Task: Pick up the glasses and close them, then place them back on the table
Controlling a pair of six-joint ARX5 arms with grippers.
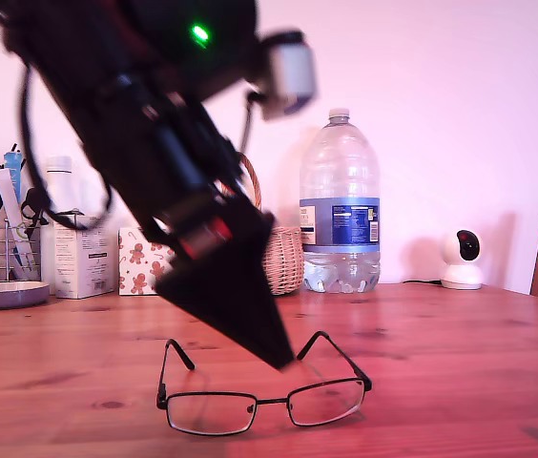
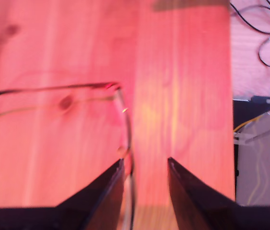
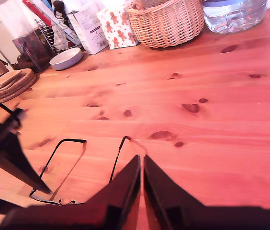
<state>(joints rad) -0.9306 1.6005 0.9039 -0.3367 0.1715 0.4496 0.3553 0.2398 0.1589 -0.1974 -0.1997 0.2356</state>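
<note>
The glasses point(image 1: 271, 401) point(image 2: 124, 110) point(image 3: 70, 140) lay unfolded on the counter point(image 1: 460, 363), lenses upright and both temple arms extended back toward the wicker basket point(image 1: 283, 258) point(image 3: 166, 21). They were well apart from the basket, on its camera side in the exterior view.

My first end effector point(image 1: 283, 361) point(image 2: 144, 163) was released. Its jaws stood apart and empty, angled down over the glasses on the side away from the basket. In the first wrist view, the front frame ran just beside one finger.

My second end effector point(image 3: 141, 158) was clenched to a narrow slit with nothing visibly between its jaws. It pointed toward the basket, with its tip well above the glasses.
</note>
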